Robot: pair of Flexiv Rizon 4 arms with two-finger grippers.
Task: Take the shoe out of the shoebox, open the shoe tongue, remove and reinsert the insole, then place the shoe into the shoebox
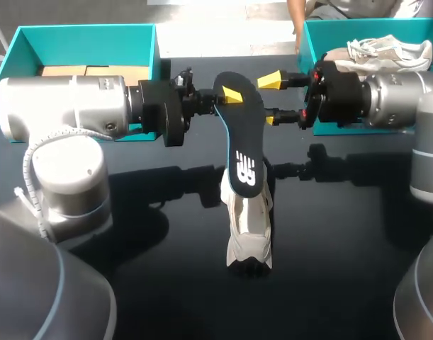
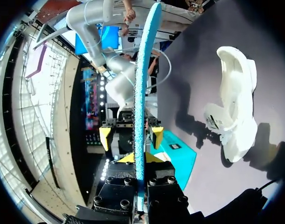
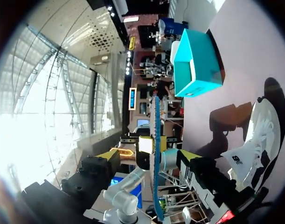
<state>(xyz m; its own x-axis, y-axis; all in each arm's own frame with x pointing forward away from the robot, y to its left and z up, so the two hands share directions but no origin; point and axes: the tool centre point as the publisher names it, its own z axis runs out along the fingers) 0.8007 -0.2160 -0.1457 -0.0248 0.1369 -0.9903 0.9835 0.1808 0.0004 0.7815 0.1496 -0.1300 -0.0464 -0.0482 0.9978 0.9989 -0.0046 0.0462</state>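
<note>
A black insole (image 1: 243, 142) with a white logo and a teal underside hangs in the air over the table. My left gripper (image 1: 227, 95) is shut on its upper end, and in the left wrist view the insole (image 2: 142, 84) runs edge-on out of that gripper (image 2: 140, 158). My right gripper (image 1: 272, 99) faces it from the other side, open. In the right wrist view the insole's edge (image 3: 156, 186) stands between the right gripper's (image 3: 154, 155) spread fingers without touching them. A white shoe (image 1: 248, 227) lies on the dark table under the insole; it also shows as the shoe (image 2: 235, 107) and the shoe (image 3: 254, 149).
A teal shoebox (image 1: 32, 42) stands at the back left behind my left arm. A second teal box (image 1: 314, 42) at the back right holds another white shoe (image 1: 386, 49). Dark tabletop (image 1: 166, 283) lies around the shoe.
</note>
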